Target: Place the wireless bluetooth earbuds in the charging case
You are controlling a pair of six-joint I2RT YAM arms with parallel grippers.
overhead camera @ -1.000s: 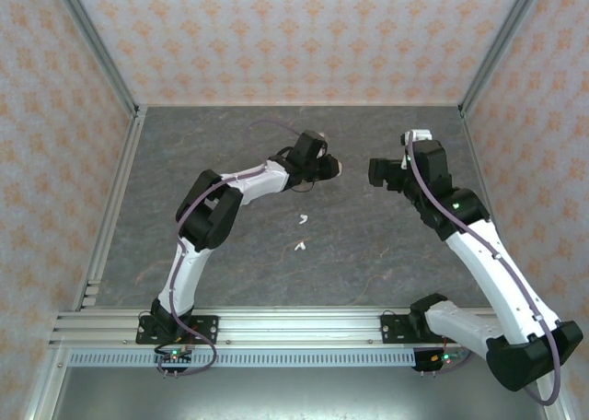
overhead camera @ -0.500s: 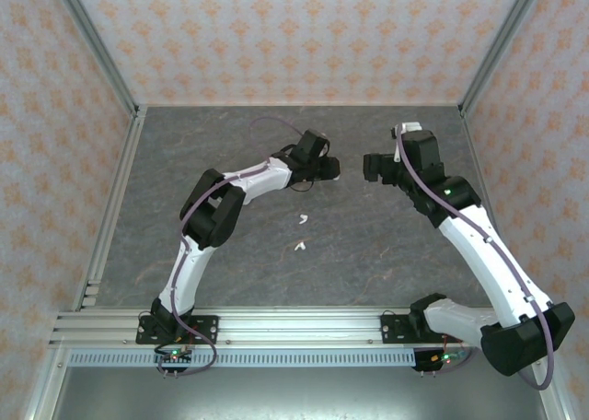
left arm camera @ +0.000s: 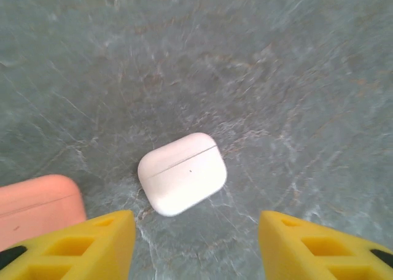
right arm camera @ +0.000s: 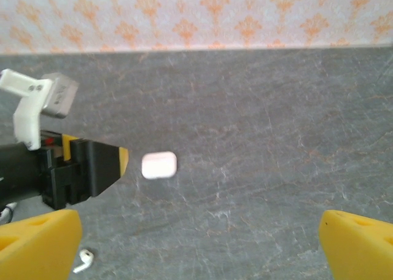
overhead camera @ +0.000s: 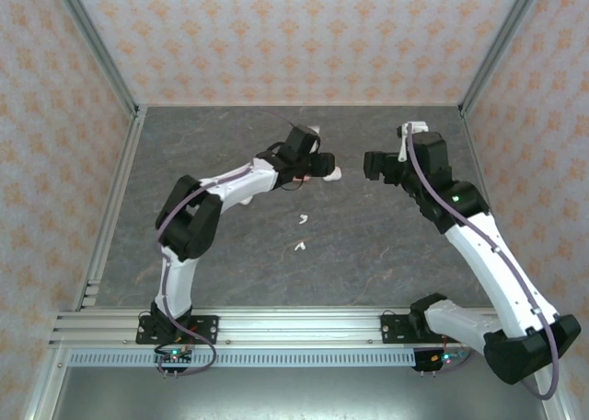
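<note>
The left fingers (left arm camera: 104,243) stand apart with nothing between them, over the white charging case (left arm camera: 182,172), which lies closed on the table (left arm camera: 295,77), a pink case (left arm camera: 37,203) near it. The right fingers (right arm camera: 43,237) are wide open and empty. Two white earbuds (overhead camera: 302,220) lie apart from the case, nearer the arm bases. They look very light, hard and slippery, so I would pinch one across its stem
</note>
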